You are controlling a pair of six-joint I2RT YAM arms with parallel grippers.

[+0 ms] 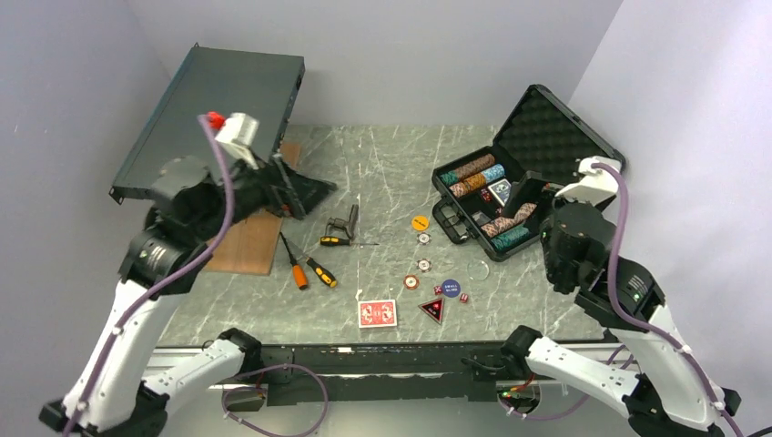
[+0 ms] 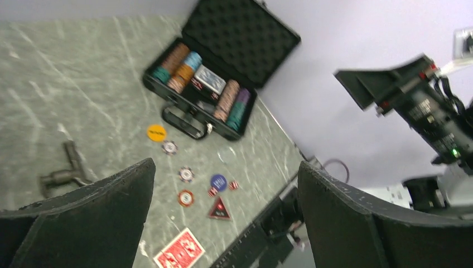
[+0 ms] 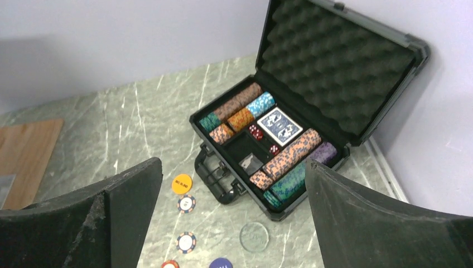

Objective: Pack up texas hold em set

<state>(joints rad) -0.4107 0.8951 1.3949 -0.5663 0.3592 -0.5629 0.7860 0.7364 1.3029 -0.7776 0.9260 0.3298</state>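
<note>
The black case [image 1: 557, 137] lay open in the upper right of the top view, on the grey veined table [image 1: 382, 164] close to the right-hand wall. Its lid stood raised and was lined with egg-crate foam, and its handle pointed toward the frame's centre.

Inside the tray, rows of striped chips [image 3: 240, 103] in brown, orange, teal, light blue and purple lay on edge along both long sides. Between them sat a blue deck [image 3: 283, 126] and three red dice [image 3: 255, 132].

Outside the case, below and left of it in the top view, lay three loose chips [image 1: 423, 265], an orange button [image 1: 420, 221], a blue button [image 1: 451, 289], a black-and-red triangular marker [image 1: 432, 309] and a red deck [image 1: 377, 313] near the bottom edge.

In the top view the right arm covered the case's right end. The left wrist picture was blurred, and the buttons' lettering was too small to read.

The left gripper [image 2: 226, 167] was spread wide and gripped nothing. The right gripper [image 3: 233, 167] hung likewise released, its fingers framing the case from above.
</note>
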